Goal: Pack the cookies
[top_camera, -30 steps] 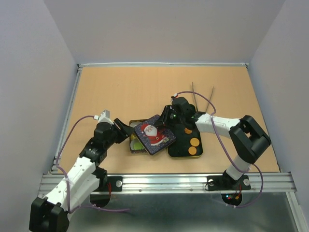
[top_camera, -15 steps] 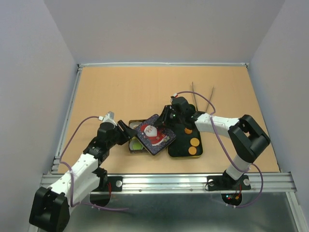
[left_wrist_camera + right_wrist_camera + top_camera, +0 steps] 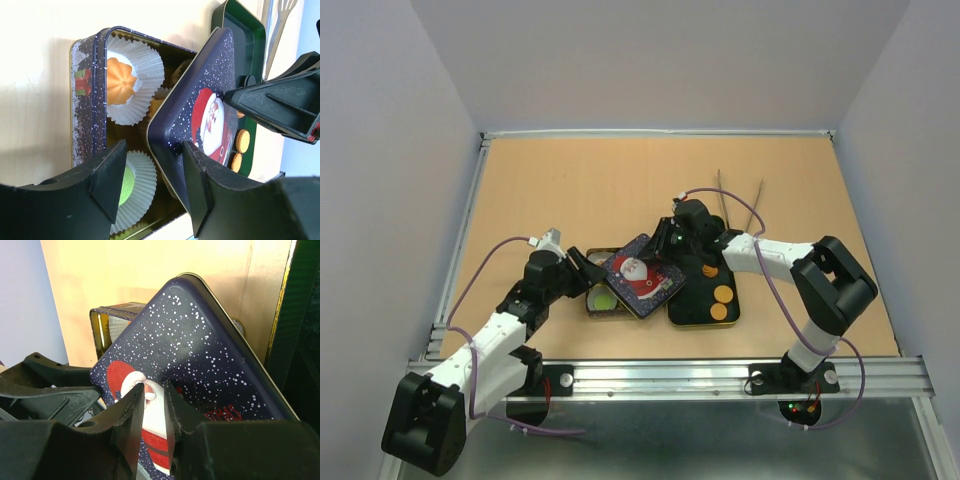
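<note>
An open blue Christmas tin (image 3: 85, 125) holds white paper cups with an orange swirl cookie (image 3: 121, 81) and a green cookie (image 3: 127, 186). Its Santa lid (image 3: 640, 277) lies tilted over the tin's right side. My left gripper (image 3: 152, 182) is open and straddles the lid's near corner (image 3: 170, 145). My right gripper (image 3: 154, 390) is almost shut with nothing between the jaws, and its tips rest on the Santa picture (image 3: 150, 415). Two round cookies (image 3: 722, 302) and one darker cookie (image 3: 710, 270) lie on the dark green tray (image 3: 690, 312).
Two metal utensils (image 3: 740, 205) lie on the table beyond the tray. The tray lies just off the tin's right side, and the lid's right edge rests over the tray rim (image 3: 280, 330). A raised rail (image 3: 465, 230) borders the table.
My left arm has lowered slightly, with its open gripper around the lid's near corner. The lid has dropped slightly lower over the tin. My right gripper has barely moved.
</note>
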Robot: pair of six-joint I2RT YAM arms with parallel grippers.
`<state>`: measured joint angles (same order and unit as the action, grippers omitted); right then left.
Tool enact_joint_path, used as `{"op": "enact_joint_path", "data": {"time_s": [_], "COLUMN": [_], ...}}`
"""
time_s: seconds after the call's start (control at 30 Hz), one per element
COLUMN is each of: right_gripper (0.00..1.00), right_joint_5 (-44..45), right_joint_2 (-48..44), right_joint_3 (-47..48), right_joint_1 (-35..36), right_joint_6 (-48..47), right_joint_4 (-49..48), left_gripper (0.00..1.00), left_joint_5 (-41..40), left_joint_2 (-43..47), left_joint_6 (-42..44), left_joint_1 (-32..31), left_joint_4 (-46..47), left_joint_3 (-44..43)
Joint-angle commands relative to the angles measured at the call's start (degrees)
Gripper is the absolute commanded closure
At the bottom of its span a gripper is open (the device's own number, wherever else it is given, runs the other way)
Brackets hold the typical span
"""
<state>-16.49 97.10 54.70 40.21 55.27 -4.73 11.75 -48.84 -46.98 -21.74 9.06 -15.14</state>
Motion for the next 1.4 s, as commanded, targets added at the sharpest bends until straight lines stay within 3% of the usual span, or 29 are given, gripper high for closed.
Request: {"op": "enact_joint_path", "data": {"time_s": [0.0, 0.23, 0.53, 0.87, 1.13, 1.37], "right_gripper": [0.72, 0.71, 0.71, 0.72, 0.72, 0.72], "right_joint_5": [0.06, 0.23, -1.35, -1.88, -1.97, -1.97], "right_joint_2": [0.55, -1.39, -1.3, -0.68, -0.24, -0.51], "right_joint_3": [2.34, 1.99, 2.43, 2.43, 1.73, 1.55], "right_joint_1": [0.49, 0.49, 0.49, 0.49, 0.49, 0.57], "right_joint_6": [-0.77, -1.91, -1.56, -1.56, -1.21, -1.13], "right_joint_4": [1.04, 1.3, 1.22, 1.13, 0.78, 0.51], "left_gripper": [0.43, 0.48, 0.48, 0.45, 0.59, 0.65], "left_joint_5": [-2.78, -4.89, -2.17, -1.9, -2.78, -3.4], "left_joint_2": [0.06, -2.22, -8.46, -8.91, -11.18, -14.53], "left_joint_6": [1.63, 1.19, 0.66, -1.27, -3.12, -3.73], "left_joint_1": [-0.24, -0.15, -0.32, -0.85, -2.78, -4.36], "left_joint_4": [-3.35, -1.77, 5.53, 10.18, 15.37, 18.36], "left_joint_3": [-1.3, -2.53, -3.06, -2.71, -3.58, -4.46]}}
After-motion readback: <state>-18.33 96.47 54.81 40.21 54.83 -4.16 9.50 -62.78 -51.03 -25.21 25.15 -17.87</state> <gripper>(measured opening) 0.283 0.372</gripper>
